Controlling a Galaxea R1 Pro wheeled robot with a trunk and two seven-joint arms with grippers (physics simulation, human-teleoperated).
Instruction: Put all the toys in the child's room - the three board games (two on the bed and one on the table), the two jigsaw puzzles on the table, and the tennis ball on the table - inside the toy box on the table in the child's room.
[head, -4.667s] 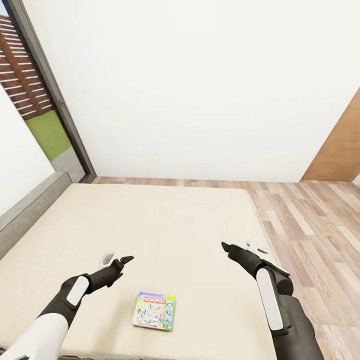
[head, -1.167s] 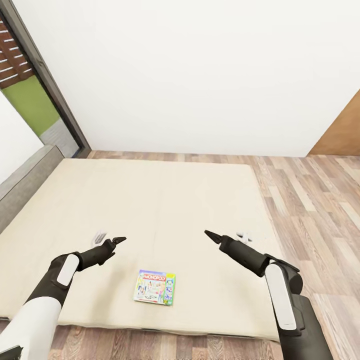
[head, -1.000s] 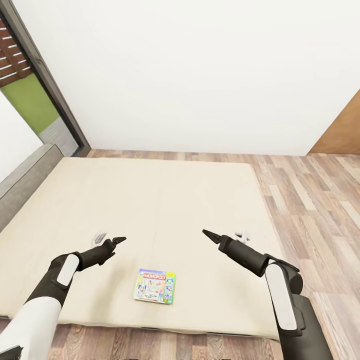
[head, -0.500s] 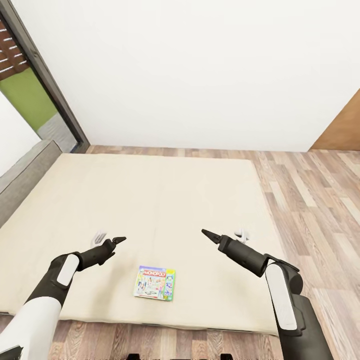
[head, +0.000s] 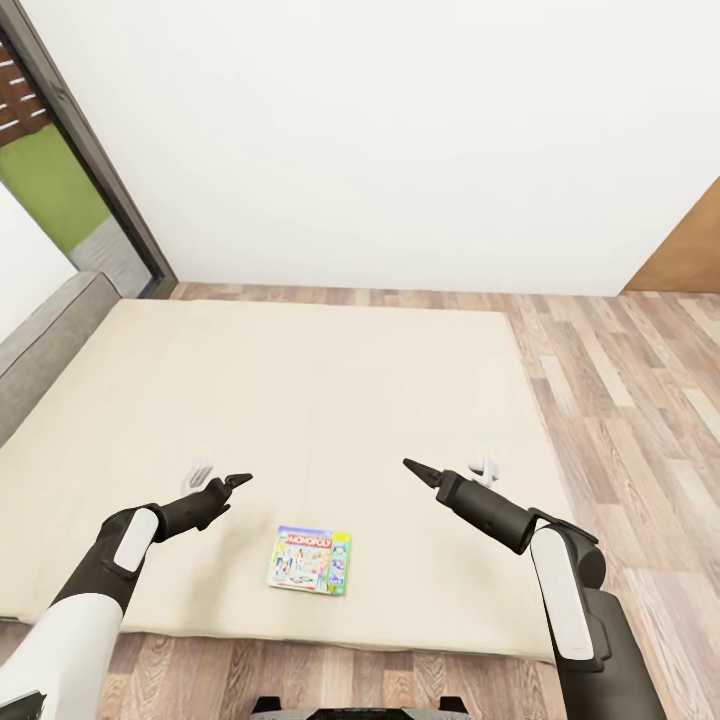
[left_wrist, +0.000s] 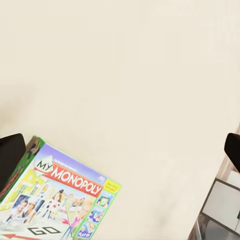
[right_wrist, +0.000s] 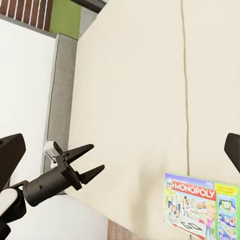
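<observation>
1 board game (head: 310, 561) lies on the bed (head: 300, 400), at 6 o'clock between both arms. Right wrist view shows left gripper (right_wrist: 90, 161) parted, empty. Right gripper (head: 412, 467): opening indeterminate, tips at frame edges.

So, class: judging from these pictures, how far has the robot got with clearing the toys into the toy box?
Done: nothing that these views can confirm.
In hand: nothing; the left gripper and right gripper are both open, held above the bed.
Left: one board game, a Monopoly box, lies flat on the bed near its front edge, between the arms, not yet grasped.
</observation>
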